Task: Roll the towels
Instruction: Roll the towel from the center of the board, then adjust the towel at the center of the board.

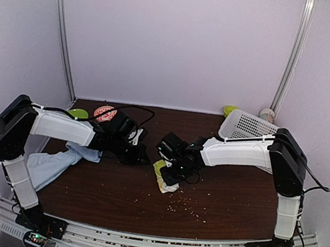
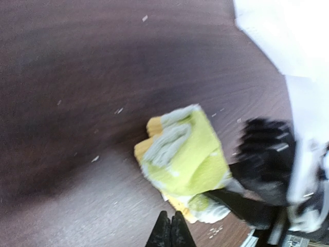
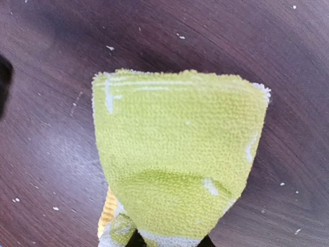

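Dark table [image 1: 234,198] — right gripper [image 1: 176,172] pinches bunched lime-green towel [image 3: 177,154], left gripper [image 2: 171,231] pressed together.

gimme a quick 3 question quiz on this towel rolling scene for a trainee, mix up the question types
1. Which gripper holds the lime-green towel? A) left B) right
2. True or false: the pale blue towel is rolled up tight.
3. Fill in: the left gripper is shut and holds ____.

Key:
1. B. The right gripper is shut on it.
2. False. It lies loose and crumpled.
3. Nothing.
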Motion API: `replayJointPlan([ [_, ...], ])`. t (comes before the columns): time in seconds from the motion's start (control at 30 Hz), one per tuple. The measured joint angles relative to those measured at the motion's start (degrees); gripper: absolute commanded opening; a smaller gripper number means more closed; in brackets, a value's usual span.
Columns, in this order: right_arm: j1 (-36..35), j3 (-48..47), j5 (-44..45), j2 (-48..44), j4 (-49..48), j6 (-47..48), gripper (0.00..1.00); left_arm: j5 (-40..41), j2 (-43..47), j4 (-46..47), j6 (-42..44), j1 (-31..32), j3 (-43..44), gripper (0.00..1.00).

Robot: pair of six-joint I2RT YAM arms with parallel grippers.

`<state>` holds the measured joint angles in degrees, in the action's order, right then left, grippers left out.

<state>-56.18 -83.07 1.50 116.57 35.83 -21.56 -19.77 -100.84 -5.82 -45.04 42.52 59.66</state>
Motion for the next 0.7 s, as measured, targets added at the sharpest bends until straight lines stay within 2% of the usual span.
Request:
replayJointPlan([
  [0.17, 0.1, 0.0, 1.3, -0.2, 1.5, 2.1, 0.17, -1.9, -1.1, 1.3, -0.1, 0.0, 3.7, 0.00],
  [0.5, 0.5, 0.9, 1.4, -1.0, 1.7, 2.0, 0.19, -7.1, -11.2, 4.3, -1.6, 1.0, 9.1, 0.00],
  [0.7, 0.7, 2.1, 1.1, -1.9, 1.1, 1.7, 0.29, -8.4, -14.3, 4.9, -2.1, 1.7, 10.7, 0.00],
])
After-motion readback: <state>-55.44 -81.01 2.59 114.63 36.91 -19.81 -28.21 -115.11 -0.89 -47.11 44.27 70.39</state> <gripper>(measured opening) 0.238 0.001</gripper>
